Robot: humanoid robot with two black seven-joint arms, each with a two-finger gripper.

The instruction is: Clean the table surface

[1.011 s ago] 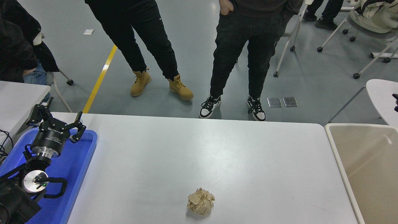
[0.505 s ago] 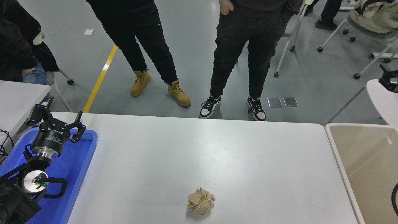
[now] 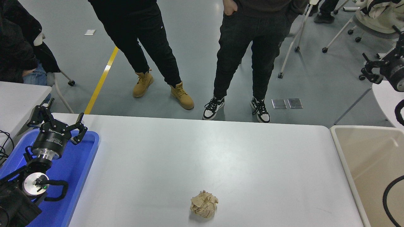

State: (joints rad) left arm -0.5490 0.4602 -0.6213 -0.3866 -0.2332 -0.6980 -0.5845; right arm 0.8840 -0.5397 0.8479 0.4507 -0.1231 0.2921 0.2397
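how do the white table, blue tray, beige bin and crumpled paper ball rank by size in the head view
1. white table
2. beige bin and blue tray: both cut off by the picture's edges, so their order is unsure
3. crumpled paper ball, clearly smallest

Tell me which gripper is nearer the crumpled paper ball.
Left. The left gripper hovers over the blue tray, up-left of the paper ball; the right gripper is high at the right edge, farther off.

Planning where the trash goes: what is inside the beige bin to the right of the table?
The beige bin looks empty: only bare inner walls and floor show. A black cable loop crosses its near right corner, and the frame cuts off its right and lower parts.
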